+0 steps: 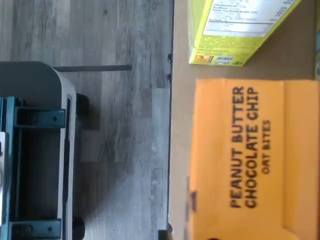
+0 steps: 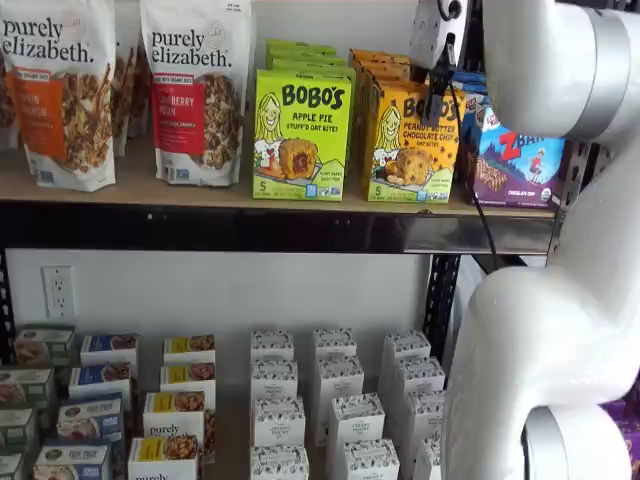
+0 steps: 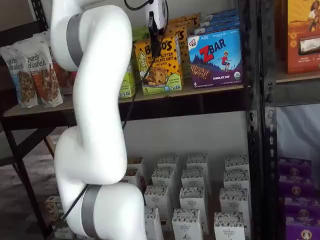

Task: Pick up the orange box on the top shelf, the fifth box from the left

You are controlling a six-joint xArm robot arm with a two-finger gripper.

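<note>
The white arm point(image 3: 95, 125) is filling much of both shelf views and is reaching up in front of the top shelf point(image 2: 280, 228), a long tan board with a black front rail. On this shelf the orange box point(image 2: 410, 142) is standing upright, near the right end. The lime-green apple pie box point(image 2: 301, 135) is standing just beside it on the left, and the blue Zbar box point(image 2: 518, 150) is standing just beside it on the right. Two granola bags point(image 2: 190, 85) are standing further to the left. The gripper point(image 3: 156, 42) is hanging in front of the upper part of the orange box, near its front face. Its black fingers are showing as one dark shape, so I cannot tell whether they are released or clenched. In the wrist view the orange box's top point(image 1: 250, 160), printed "PEANUT BUTTER CHOCOLATE CHIP", is lying directly under the camera.
</note>
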